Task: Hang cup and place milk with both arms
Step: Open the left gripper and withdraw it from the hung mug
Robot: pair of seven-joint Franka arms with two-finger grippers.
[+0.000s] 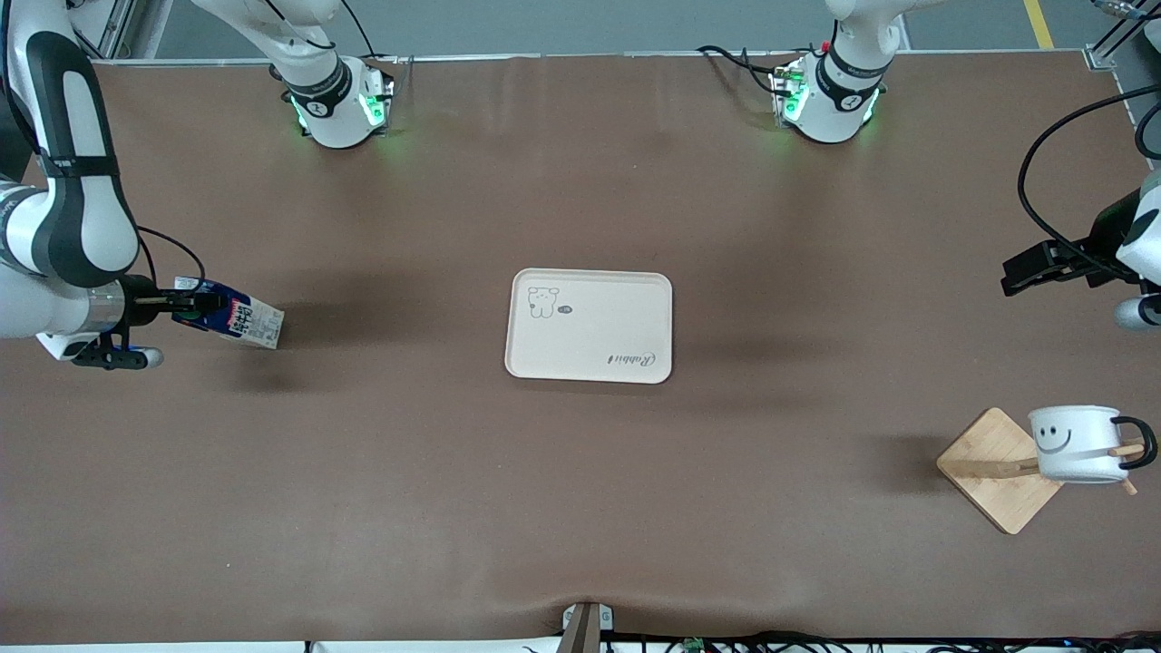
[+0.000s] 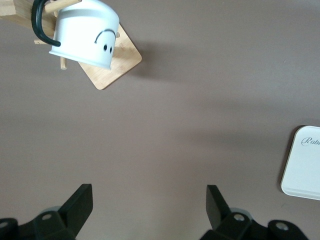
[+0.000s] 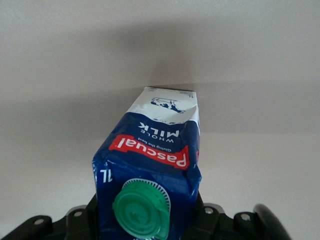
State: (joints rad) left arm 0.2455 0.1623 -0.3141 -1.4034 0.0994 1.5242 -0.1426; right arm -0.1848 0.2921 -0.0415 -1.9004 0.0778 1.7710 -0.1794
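Cup (image 1: 1077,443): the white cup with the smiley face hangs by its black loop handle on a peg of the wooden stand (image 1: 1000,469). It is the thing nearest the front camera, at the left arm's end of the counter (image 1: 580,508).
Stand: it has a flat square wooden base that sits on the counter.
Tray (image 1: 590,325): a cream tray with a little bear drawing lies flat in the middle of the counter, farther from the front camera than the stand.
Milk (image 1: 231,313): the dark blue carton with the green cap is held up in the air, at the right arm's end of the counter.
Right claw (image 1: 186,302): it is squeezed tight on the cap end of the milk.
Left claw (image 1: 1020,272): its fingers are spread wide with nothing in them, over bare counter at the left arm's end.
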